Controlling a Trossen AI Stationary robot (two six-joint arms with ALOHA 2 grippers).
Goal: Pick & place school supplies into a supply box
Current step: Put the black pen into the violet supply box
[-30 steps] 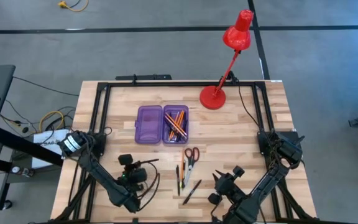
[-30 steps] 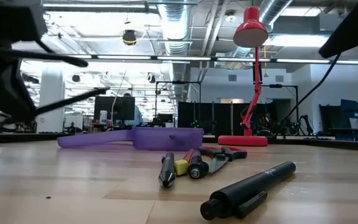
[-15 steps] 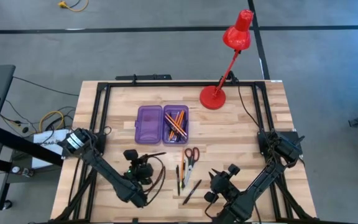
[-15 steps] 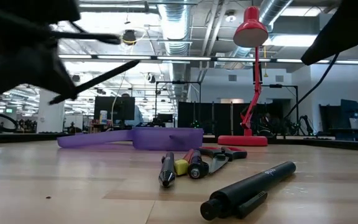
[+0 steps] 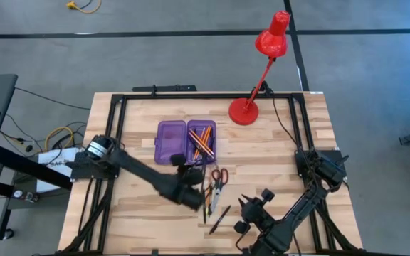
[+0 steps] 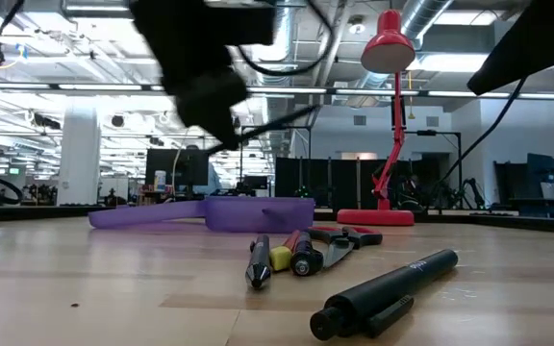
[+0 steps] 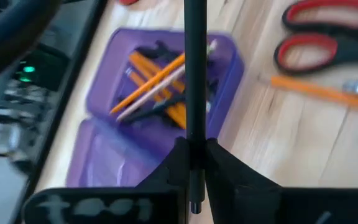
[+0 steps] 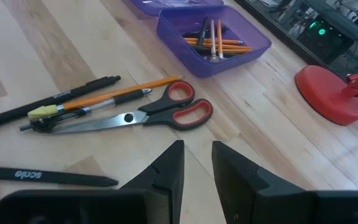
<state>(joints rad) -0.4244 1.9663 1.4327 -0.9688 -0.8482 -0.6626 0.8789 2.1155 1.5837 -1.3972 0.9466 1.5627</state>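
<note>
Pencil case (image 7: pixel 160 106) lies open just ahead of my left gripper (image 7: pixel 194 180), so I hold a black pen (image 7: pixel 195 68) pointing at its filled half, my fingers (image 7: pixel 225 171) pinched tight on the barrel. My right gripper (image 8: pixel 196 165) waits empty, fingers narrowly apart, near the scissors (image 8: pixel 148 115).

A light wooden table (image 5: pixel 276 153) is carrying an open purple pencil case (image 5: pixel 185 142). Just in front of the case, red-handled scissors (image 5: pixel 218 179), pens (image 5: pixel 206 198) and another black pen (image 5: pixel 219 219) are lying; a red lamp (image 5: pixel 244 112) is standing behind it.
</note>
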